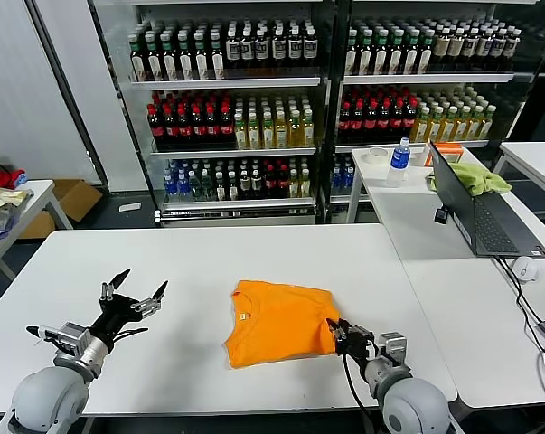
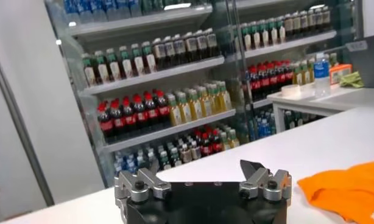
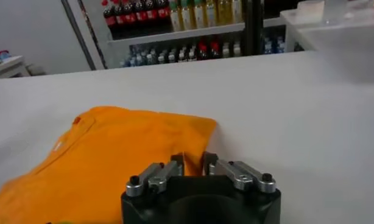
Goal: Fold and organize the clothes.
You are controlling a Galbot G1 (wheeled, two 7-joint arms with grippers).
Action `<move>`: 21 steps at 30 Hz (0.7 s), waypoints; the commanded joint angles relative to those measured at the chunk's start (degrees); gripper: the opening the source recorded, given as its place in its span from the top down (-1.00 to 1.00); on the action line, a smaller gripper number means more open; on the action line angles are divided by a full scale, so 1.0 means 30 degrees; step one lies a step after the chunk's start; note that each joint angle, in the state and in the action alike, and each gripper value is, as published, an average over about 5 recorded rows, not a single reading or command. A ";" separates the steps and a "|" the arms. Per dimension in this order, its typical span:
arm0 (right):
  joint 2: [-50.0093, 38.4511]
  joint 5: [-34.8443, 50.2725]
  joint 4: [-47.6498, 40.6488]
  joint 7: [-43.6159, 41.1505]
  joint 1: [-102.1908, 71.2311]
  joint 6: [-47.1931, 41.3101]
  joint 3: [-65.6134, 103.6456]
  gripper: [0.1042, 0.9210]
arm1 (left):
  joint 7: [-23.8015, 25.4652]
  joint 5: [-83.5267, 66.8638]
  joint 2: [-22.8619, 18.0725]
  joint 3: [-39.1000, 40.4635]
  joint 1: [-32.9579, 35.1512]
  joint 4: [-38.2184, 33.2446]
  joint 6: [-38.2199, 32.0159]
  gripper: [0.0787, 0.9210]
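Note:
The orange T-shirt (image 1: 277, 321) lies folded into a rough rectangle on the white table (image 1: 191, 262), near the front edge. My right gripper (image 1: 335, 331) is at the shirt's right front edge. In the right wrist view its fingers (image 3: 176, 163) are slightly apart at a fold of the orange cloth (image 3: 114, 152), and my right gripper (image 3: 193, 161) is opening to let go of the shirt. My left gripper (image 1: 132, 291) is open and empty, held above the table to the left of the shirt. The left wrist view shows my left gripper (image 2: 196, 176) spread wide, with the shirt's edge (image 2: 348, 189) off to one side.
A second white table (image 1: 435, 271) on the right holds an open laptop (image 1: 475, 212), a mouse (image 1: 525, 268), cables, a water bottle (image 1: 399, 163) and a yellow-green cloth (image 1: 475, 176). Shelves of bottles (image 1: 236, 117) stand behind. A side table at far left holds red and cream fabrics (image 1: 1, 190).

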 commanded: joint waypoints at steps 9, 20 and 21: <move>0.0205 -0.5537 0.0926 -0.1135 -0.0188 0.2987 0.5583 -0.12 | 0.0820 0.1060 -0.0456 0.1245 -0.1183 0.0501 -0.2525 -0.77; 0.0502 -1.0004 -0.3103 -0.2260 0.1264 0.7220 0.4267 -0.74 | 0.0814 0.2380 -0.1226 0.2536 -0.2285 0.1594 -0.2345 -0.77; 0.0519 -0.9951 -0.3094 -0.2208 0.1284 0.7231 0.4062 -0.75 | 0.0714 0.2446 -0.1428 0.2678 -0.2357 0.1732 -0.2358 -0.77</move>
